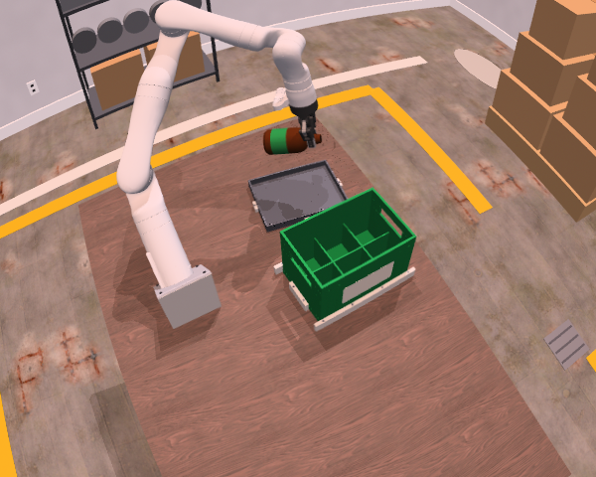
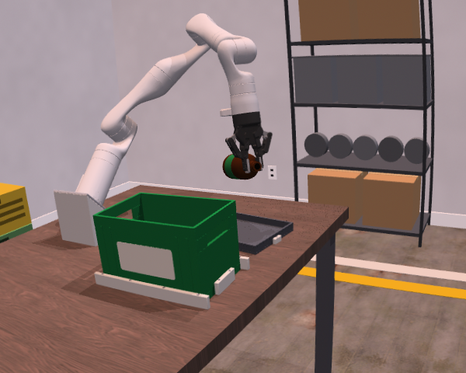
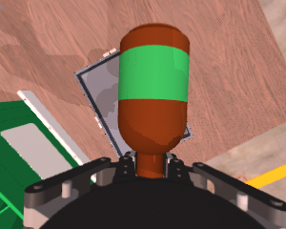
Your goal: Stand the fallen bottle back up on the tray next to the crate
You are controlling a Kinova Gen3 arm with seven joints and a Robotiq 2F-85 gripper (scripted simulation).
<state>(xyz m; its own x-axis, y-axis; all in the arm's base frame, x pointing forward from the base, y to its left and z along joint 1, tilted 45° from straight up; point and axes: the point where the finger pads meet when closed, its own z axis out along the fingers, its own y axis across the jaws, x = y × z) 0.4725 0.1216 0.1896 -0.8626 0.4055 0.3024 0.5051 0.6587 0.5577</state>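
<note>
My gripper (image 1: 308, 137) is shut on the neck of a brown bottle (image 1: 287, 141) with a green band. It holds the bottle lying level, high above the table. The bottle also shows in the exterior view (image 2: 239, 165) between the fingers (image 2: 249, 161). In the wrist view the bottle (image 3: 153, 100) points away from the fingers, which grip its neck. The dark grey tray (image 1: 296, 194) sits empty on the table below, also seen in the exterior view (image 2: 261, 231) and in the wrist view (image 3: 102, 102).
A green crate (image 1: 348, 252) with dividers stands beside the tray on white rails, also seen in the exterior view (image 2: 167, 241). The arm base (image 1: 186, 297) is at the left. A shelf rack (image 2: 361, 116) stands behind the table. The table edge lies just past the tray.
</note>
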